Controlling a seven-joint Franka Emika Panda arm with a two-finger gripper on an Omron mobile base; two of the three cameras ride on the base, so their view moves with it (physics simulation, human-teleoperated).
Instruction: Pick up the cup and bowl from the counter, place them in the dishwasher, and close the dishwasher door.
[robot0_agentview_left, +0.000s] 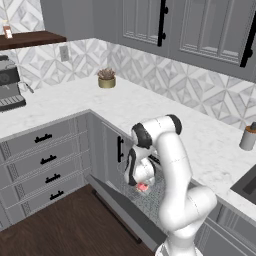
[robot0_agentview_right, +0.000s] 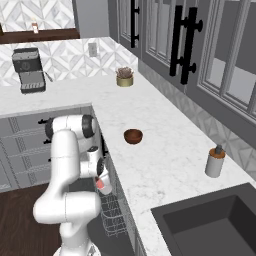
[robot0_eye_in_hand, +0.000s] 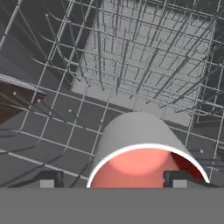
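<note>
One bowl (robot0_agentview_right: 133, 135), right base view

- Cup (robot0_eye_in_hand: 140, 148) at the gripper: pale grey outside, salmon-red inside.
- Rack (robot0_eye_in_hand: 144, 57) beyond it: grey wire.
- Bowl (robot0_agentview_right: 133, 135): dark brown.
- Counter (robot0_agentview_right: 165, 160): white marble, faint grey veins.

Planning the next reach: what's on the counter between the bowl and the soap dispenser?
Right base view: bare marble counter between the bowl and the soap dispenser.
</note>
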